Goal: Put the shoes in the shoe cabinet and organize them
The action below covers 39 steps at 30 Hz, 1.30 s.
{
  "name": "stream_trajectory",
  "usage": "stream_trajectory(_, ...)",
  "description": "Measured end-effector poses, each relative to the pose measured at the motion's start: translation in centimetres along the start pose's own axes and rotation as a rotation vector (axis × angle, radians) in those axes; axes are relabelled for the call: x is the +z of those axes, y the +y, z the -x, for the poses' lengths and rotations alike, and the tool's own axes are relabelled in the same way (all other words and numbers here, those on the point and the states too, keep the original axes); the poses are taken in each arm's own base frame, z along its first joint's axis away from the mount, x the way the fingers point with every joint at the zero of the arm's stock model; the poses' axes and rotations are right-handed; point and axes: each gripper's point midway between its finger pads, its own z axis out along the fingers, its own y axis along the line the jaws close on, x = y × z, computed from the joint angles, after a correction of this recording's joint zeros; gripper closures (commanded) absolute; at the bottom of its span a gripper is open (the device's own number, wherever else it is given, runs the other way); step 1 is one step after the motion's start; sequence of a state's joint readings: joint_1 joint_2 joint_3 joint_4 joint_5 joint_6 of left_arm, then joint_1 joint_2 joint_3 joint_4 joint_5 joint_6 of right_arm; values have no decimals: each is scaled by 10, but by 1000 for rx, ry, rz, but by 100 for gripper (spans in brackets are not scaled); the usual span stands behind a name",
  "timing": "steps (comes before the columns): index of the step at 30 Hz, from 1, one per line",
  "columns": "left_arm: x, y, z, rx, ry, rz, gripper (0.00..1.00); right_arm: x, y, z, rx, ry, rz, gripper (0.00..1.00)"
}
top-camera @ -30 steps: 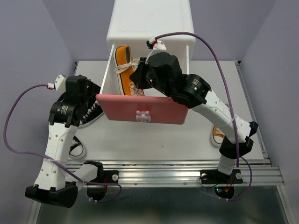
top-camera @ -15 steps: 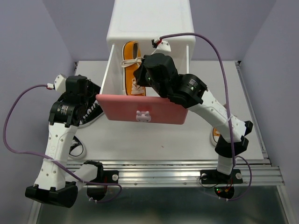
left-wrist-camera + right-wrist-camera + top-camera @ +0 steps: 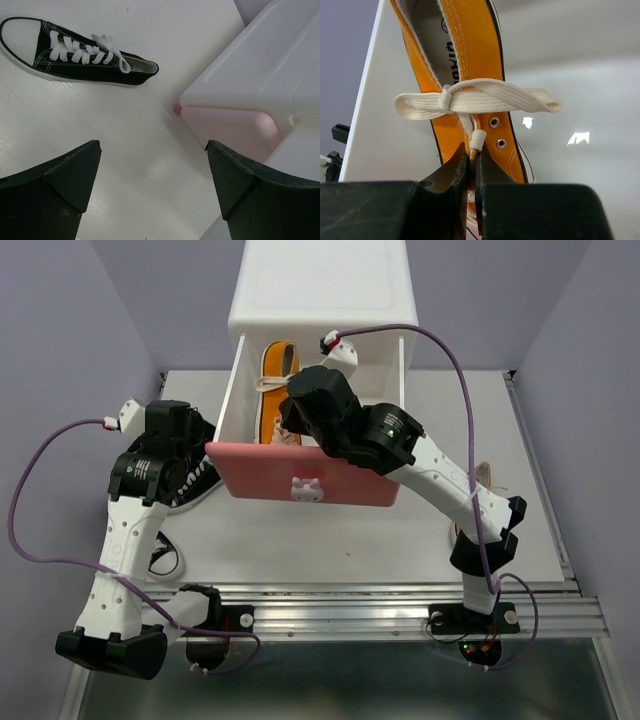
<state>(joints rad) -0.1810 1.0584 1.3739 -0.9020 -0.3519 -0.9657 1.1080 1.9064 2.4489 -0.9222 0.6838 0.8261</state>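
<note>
- An orange canvas sneaker (image 3: 470, 45) with white laces sits inside the pulled-out upper drawer (image 3: 330, 472) of the white plastic shoe cabinet (image 3: 320, 285). It lies close along the drawer's left wall, heel toward the cabinet and toe toward the darker pink drawer front.
- The right gripper (image 3: 472, 156) reaches down into the drawer. Its fingers are closed to a sliver on the shoe's lace just below the tied bow (image 3: 480, 100), beside the top eyelets.
- The step in hand appears to be setting the first orange shoe into the drawer, and it looks all but done. With three shoes outside the cabinet, the task as a whole is judged to be at an early stage.
- The next move likely calls for parting the fingers enough to free the lace. The gripper would then need to rise straight out, so the bow does not snag and drag the shoe off its line.
- Its mate, a second orange sneaker (image 3: 463, 532), lies on the white bench (image 3: 350, 540) to the right, partly hidden behind the right arm.
- The left gripper (image 3: 152, 150) hovers over the bench left of the drawer, fingers spread wide and holding nothing.
- A black canvas sneaker (image 3: 80, 55) with white laces lies on the bench ahead of it, apart from the cabinet. A second dark shoe (image 3: 165, 558) near the left arm is mostly hidden.
</note>
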Motion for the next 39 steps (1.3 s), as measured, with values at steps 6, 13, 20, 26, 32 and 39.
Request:
stream_trajectory(6, 3, 0, -1, 10, 5, 8, 1, 2, -4, -5, -1, 9, -21, 99)
stream_trajectory(13, 3, 1, -1, 16, 5, 9, 1, 7, -6, -5, 32, 19, -25, 99)
stream_trajectory(20, 3, 2, 0, 15, 1, 12, 1, 26, -21, -11, 88, 73, -49, 100)
stream_trajectory(26, 4, 2, 0, 15, 0, 13, 1, 34, -24, -16, 98, 87, -60, 99)
stream_trajectory(32, 4, 2, 1, 14, -3, 15, 1, 36, -24, -15, 105, 95, -58, 89)
stream_trajectory(39, 4, 3, 3, 11, -9, 20, 1, 43, -29, -16, 111, 104, -69, 82)
